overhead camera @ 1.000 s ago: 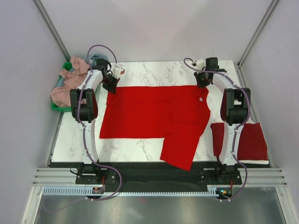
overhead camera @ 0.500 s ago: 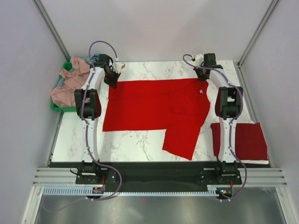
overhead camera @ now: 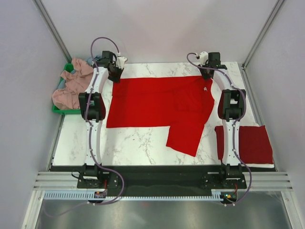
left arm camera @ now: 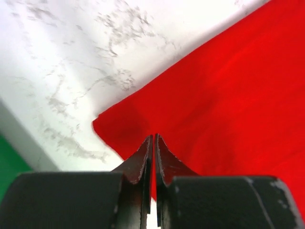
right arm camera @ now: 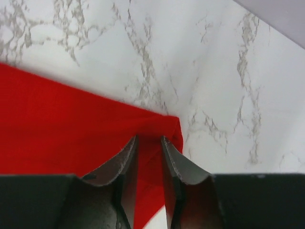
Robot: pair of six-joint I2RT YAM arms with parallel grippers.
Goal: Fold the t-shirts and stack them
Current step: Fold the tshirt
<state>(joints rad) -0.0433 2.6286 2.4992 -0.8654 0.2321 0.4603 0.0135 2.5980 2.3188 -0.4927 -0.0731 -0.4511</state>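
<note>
Red shirt (overhead camera: 159, 102): spread on marble surface (overhead camera: 138, 140). Left hand (left arm camera: 153, 143): clamped on its far-left corner. Right hand (right arm camera: 148, 143): narrow, pinching far-right corner.

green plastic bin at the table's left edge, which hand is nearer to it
Left. The left hand pinches the far-left corner of the spread bright red t-shirt, just right of the green plastic bin; the right hand grips the far-right corner, across the whole shirt.

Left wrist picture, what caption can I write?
Left gripper pinching a corner of the red t-shirt on the marble table.
</note>
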